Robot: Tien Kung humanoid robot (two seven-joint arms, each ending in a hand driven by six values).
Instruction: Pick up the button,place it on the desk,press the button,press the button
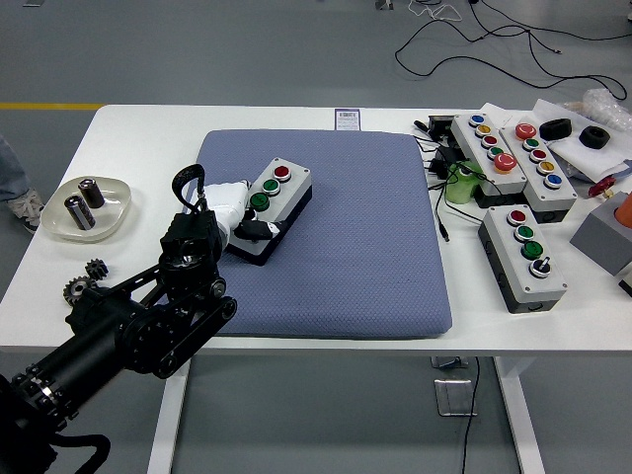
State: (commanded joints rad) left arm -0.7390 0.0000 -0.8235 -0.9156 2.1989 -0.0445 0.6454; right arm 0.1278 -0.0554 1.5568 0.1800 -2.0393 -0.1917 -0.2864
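A grey button box (277, 194) with one red and two green buttons lies on the blue mat (365, 237), at its left part. My left hand (237, 213), white with dark fingertips, is at the box's near left end. One finger (259, 230) lies over the top of that end and hides what is there. The hand is closed on the box. The box rests on the mat. My right arm is out of view.
A dish (92, 206) with two metal cylinders and two small gears (83, 280) are at the left. At the right stand three more button boxes (523, 259), a green object (460, 184), cables and black rings (556, 128).
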